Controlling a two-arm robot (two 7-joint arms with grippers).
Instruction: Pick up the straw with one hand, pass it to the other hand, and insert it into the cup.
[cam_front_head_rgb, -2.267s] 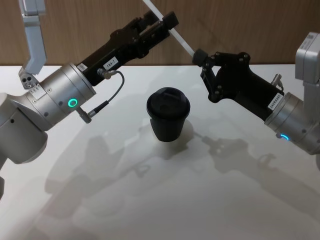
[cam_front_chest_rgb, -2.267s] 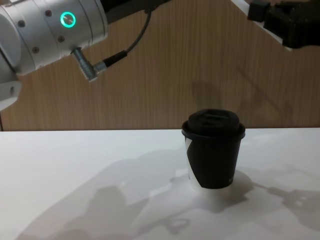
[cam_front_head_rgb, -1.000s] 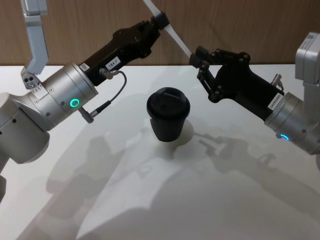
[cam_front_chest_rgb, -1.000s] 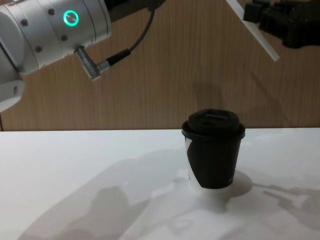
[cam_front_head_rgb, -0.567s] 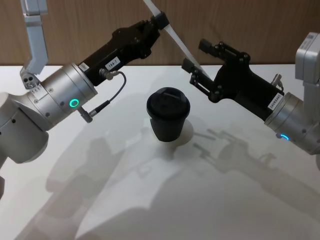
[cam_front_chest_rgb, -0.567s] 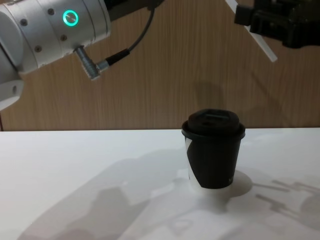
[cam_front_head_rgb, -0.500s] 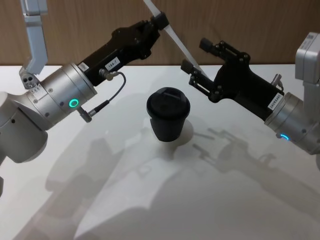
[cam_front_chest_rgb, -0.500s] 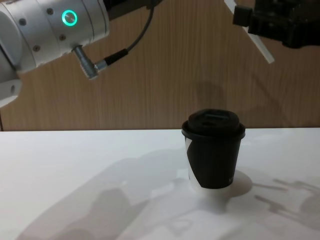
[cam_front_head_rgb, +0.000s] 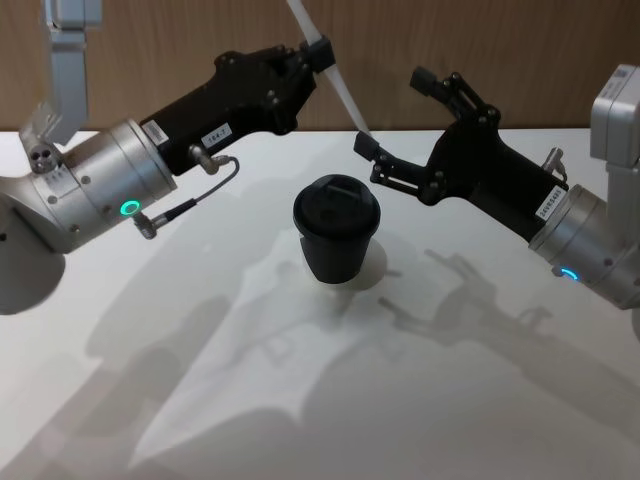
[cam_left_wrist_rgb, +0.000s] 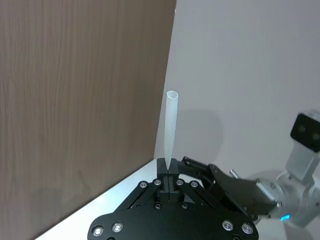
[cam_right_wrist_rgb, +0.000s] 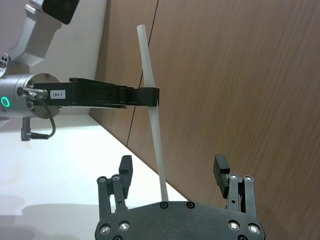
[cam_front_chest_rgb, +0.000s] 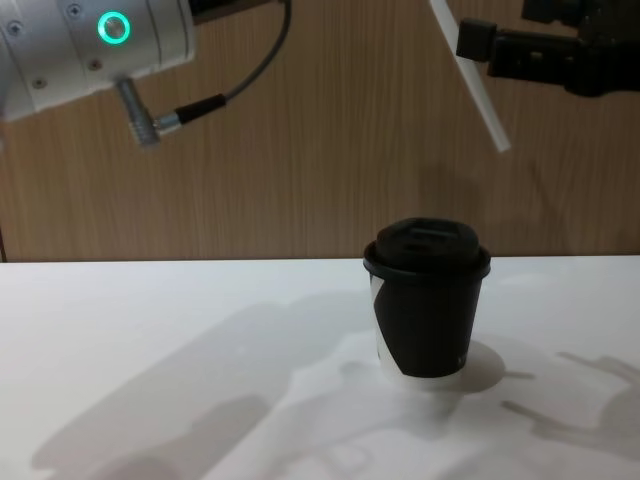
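The white straw (cam_front_head_rgb: 335, 82) slants in the air above and behind the cup (cam_front_head_rgb: 337, 240), a black paper cup with a black lid standing on the white table. My left gripper (cam_front_head_rgb: 318, 52) is shut on the straw's upper part, with the pinch plain in the left wrist view (cam_left_wrist_rgb: 169, 172). My right gripper (cam_front_head_rgb: 393, 110) stands open to the right, its two fingers spread wide apart. The straw's lower end (cam_right_wrist_rgb: 161, 170) runs between those fingers without touching them. In the chest view the straw (cam_front_chest_rgb: 470, 85) hangs above the cup (cam_front_chest_rgb: 428, 300), beside a right finger (cam_front_chest_rgb: 520, 50).
A wood-panelled wall (cam_front_head_rgb: 480, 50) rises behind the white table (cam_front_head_rgb: 330, 400). A grey cable with a metal plug (cam_front_head_rgb: 190, 205) hangs from the left wrist. The right arm's silver wrist (cam_front_head_rgb: 585, 250) sits at the right edge.
My right gripper has opened and let go of the straw's lower end. The left arm has shifted left with the straw, which now hangs lower in the chest view.
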